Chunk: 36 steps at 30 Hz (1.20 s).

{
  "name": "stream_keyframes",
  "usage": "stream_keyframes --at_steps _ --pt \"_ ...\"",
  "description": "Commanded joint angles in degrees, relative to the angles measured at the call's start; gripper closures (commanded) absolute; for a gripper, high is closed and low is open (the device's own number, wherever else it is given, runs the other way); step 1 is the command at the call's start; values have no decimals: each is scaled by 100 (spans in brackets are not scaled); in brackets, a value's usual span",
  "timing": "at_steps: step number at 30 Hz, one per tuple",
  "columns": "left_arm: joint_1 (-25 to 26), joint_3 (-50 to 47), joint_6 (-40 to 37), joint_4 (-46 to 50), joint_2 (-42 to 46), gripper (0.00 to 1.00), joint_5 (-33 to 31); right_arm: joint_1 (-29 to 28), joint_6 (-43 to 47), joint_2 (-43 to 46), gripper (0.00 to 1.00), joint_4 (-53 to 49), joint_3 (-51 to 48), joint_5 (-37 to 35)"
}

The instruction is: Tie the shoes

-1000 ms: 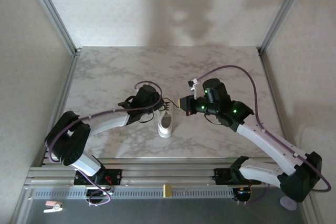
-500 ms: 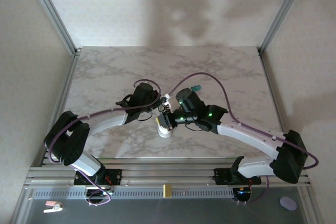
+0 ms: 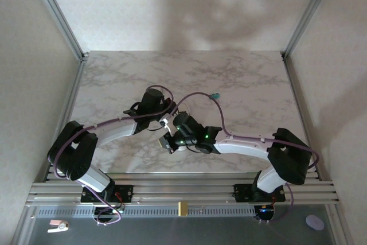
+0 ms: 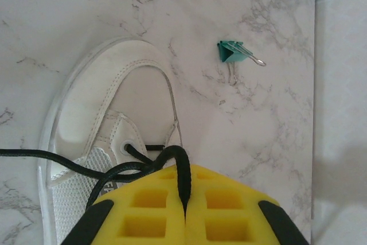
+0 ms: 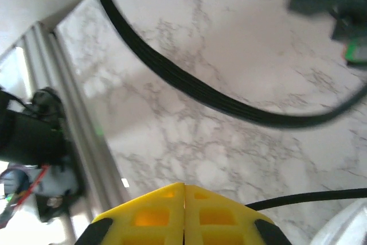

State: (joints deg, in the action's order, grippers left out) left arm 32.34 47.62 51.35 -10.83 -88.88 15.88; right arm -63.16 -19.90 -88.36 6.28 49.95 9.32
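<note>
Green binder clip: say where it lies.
The green binder clip lies on the table, right of centre in the top view; the left wrist view shows it clear of the white sneaker.

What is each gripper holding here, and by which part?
Left gripper pinches a black lace loop near the sneaker's eyelets. Right gripper is shut; whether it grips lace cannot be told.

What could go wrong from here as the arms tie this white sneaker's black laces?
1. The left pincer is shut on a thin black lace right at an eyelet of the small white low-top sneaker; a pull might drag or tip the shoe.
2. The right pincer is shut, but whether it grips a lace cannot be told; the lace might slip.
3. From above, both arms crowd together; their purple cables could snag.
</note>
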Motion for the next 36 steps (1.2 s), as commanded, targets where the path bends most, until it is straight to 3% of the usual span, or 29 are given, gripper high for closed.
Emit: stream_keyframes --at_steps 1,3,8,14,18,24,36 --pt "-87 -103 -108 -200 -28 100 134 -30 116 -35 85 612 -182 -476" --pt "-96 -118 -108 -215 -25 100 152 -31 86 39 66 667 -196 -428" --pt "-105 -130 -105 -226 -36 100 174 -24 46 642 43 743 -370 -743" --pt "-114 -95 -126 -176 -30 100 222 538 -358 1503 46 350 -785 -2078" --pt "-114 50 -3 153 -73 100 221 1469 -499 1354 50 45 -707 -823" --pt "-114 263 240 498 -217 100 385 1970 45 908 63 378 -566 476" --pt "-114 529 490 696 -168 100 617 2013 1316 332 66 282 12 549"
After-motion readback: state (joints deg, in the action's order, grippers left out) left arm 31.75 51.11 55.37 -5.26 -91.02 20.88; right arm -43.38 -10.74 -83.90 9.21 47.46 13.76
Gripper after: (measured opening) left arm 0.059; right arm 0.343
